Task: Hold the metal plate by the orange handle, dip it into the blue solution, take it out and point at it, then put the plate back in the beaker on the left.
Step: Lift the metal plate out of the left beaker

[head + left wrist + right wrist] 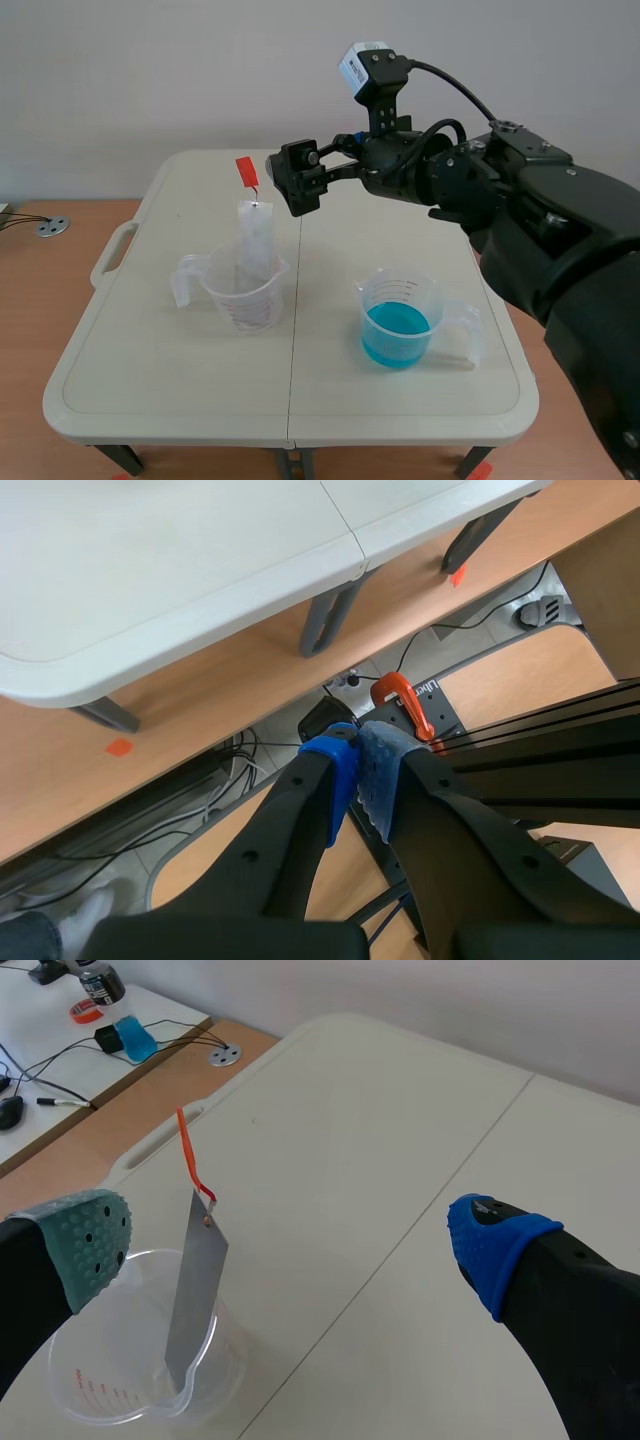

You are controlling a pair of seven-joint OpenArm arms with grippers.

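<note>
Beige table (150,380), clear beaker (245,297), blue-filled beaker (398,322)

Orange handle (188,1155) (upright) stands free ahead of the wide-spread right gripper (290,1245).

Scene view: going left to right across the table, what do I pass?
Table's carry handle → clear beaker with the metal plate standing in it → right gripper, jaws open, raised above the table → beaker of blue solution.
</note>
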